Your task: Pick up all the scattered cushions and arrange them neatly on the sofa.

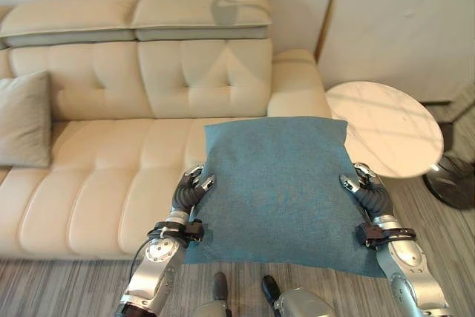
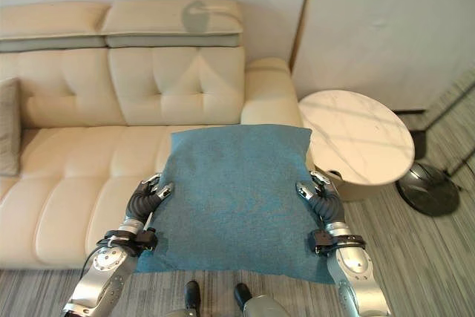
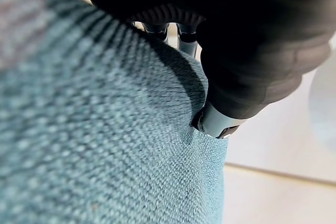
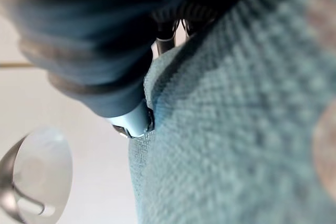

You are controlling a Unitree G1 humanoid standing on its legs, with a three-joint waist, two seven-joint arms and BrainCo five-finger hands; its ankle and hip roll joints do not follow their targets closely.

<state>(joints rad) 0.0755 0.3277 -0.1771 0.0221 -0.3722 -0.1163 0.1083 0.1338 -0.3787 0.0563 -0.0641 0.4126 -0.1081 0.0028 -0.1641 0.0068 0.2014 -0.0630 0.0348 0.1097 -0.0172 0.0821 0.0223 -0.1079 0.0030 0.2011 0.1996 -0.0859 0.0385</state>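
Left eye view: one cream sofa (image 1: 111,176), two cushions, one round table (image 1: 386,128).
One teal cushion (image 1: 278,191) is held up in front of the sofa's right end, left hand (image 1: 191,191) and right hand (image 1: 369,191) each clenched on a side edge; one grey cushion (image 1: 24,118) leans at the sofa's left end; the table stands beside its right arm.

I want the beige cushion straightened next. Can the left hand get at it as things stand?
Probably not yet. The left hand and the right hand both grip the blue cushion, so neither is free. The beige cushion leans at the far left of the sofa, well away from the hand.
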